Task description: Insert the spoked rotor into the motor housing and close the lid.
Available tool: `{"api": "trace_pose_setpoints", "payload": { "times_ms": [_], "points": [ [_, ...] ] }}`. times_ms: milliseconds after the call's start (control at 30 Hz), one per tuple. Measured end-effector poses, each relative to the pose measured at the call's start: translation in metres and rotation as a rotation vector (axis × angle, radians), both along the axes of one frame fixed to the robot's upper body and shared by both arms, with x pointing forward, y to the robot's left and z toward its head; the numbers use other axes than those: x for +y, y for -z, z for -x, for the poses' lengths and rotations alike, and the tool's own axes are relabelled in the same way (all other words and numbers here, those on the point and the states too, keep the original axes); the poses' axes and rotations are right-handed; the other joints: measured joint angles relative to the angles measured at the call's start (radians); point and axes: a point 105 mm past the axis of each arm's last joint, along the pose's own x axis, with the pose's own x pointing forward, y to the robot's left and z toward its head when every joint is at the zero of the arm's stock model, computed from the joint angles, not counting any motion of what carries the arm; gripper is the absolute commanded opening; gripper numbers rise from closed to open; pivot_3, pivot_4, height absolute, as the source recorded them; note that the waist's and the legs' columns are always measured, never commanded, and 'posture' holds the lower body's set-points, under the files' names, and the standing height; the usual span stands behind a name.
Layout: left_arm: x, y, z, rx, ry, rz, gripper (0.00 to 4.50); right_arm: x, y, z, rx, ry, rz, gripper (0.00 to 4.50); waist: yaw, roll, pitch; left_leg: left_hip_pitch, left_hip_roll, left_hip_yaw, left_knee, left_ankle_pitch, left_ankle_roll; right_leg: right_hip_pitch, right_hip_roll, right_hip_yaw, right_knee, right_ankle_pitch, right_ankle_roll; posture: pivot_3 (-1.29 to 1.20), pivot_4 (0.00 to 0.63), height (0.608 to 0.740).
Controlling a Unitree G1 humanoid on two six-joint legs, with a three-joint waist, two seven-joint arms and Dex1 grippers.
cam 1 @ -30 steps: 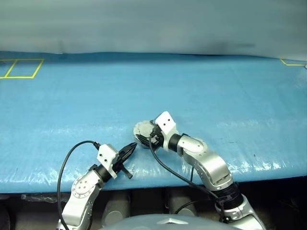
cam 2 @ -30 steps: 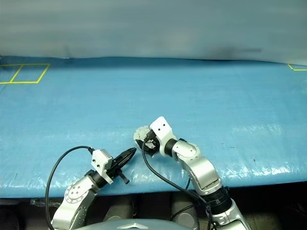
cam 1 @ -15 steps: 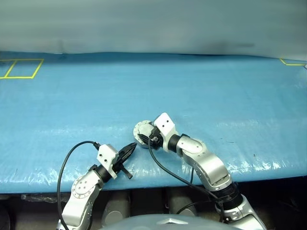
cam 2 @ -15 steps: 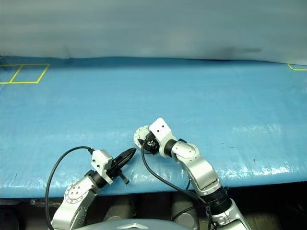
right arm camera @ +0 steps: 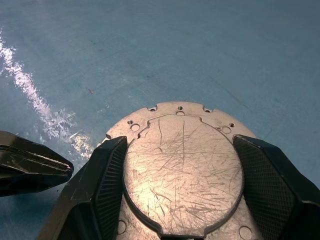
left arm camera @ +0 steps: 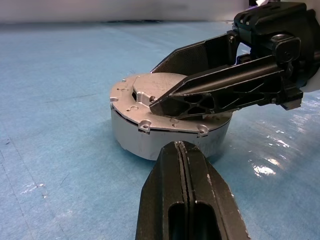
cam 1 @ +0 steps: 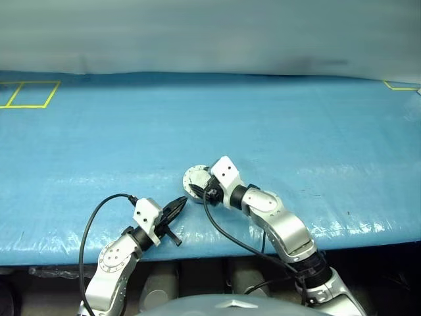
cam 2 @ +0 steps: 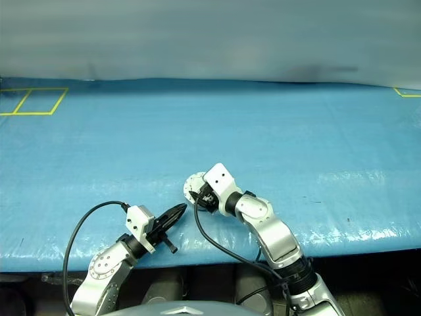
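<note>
The motor housing (left arm camera: 170, 127) sits on the blue table cover (cam 1: 296, 125) near its front edge, a squat silver drum with the lid (right arm camera: 182, 167) lying flat and shut on top; the lid's face is scratched grey metal with small holes round its rim. The windings and the spoked rotor cannot be made out, since the closed lid covers the inside of the cup. The right gripper (right arm camera: 182, 200) reaches over the housing with its two black fingers (right arm camera: 107, 185) spread wide, one on each side of the lid's raised centre plate; whether they press on the metal or merely flank it is hard to tell. In the head views the right wrist hides most of the housing (cam 1: 195, 179), leaving a pale arc showing. The left gripper (left arm camera: 184, 150) lies level just beside the housing, fingers pressed together and holding nothing, its tip close to the silver wall without clearly touching it.
</note>
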Motion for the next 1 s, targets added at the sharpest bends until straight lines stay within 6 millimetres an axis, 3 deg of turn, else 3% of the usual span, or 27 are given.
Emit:
{"api": "trace_pose_setpoints", "payload": {
  "times_ms": [367, 667, 1000],
  "points": [
    [0.000, -0.001, -0.001, 0.005, -0.009, -0.001, 0.00, 0.000, 0.002, 0.000, -0.028, -0.020, 0.009, 3.03, 0.000, 0.000, 0.000, 0.001, 0.000, 0.000, 0.000, 0.000, 0.000, 0.000, 0.000, 0.000, 0.000, 0.000, 0.000, 0.00, 0.150, 0.740],
    [0.009, -0.047, -0.036, -0.131, -0.069, 0.006, 0.00, -0.001, 0.003, 0.000, -0.020, -0.022, 0.006, 3.03, -0.001, 0.000, 0.000, 0.003, 0.000, 0.000, 0.000, 0.000, 0.000, 0.004, 0.000, -0.001, 0.000, 0.000, 0.000, 0.00, 0.150, 0.740],
    [0.011, -0.060, -0.045, -0.092, -0.026, -0.009, 0.00, -0.003, 0.003, -0.001, 0.073, -0.011, -0.048, 3.03, 0.001, 0.000, 0.000, 0.003, 0.000, -0.002, 0.001, 0.000, 0.000, 0.006, 0.000, -0.002, -0.001, 0.000, 0.000, 0.00, 0.150, 0.740]
  ]
}}
